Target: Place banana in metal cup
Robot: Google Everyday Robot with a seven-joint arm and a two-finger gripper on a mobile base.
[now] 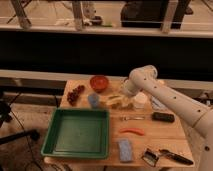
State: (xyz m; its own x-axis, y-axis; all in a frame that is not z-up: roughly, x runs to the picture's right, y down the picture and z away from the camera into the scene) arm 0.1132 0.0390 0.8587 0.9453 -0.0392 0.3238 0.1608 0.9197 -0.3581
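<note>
The pale yellow banana lies near the middle of the wooden table, between the blue-grey cup and the white container. My gripper hangs down from the white arm and is raised above the table near the banana's right end. A small pale yellow shape shows just below the gripper, beside the white container, mostly hidden by the gripper.
A green tray fills the front left. A red bowl and dark grapes are at the back left. An orange-red curved piece, a black item, a blue sponge and hand tools lie at the front right.
</note>
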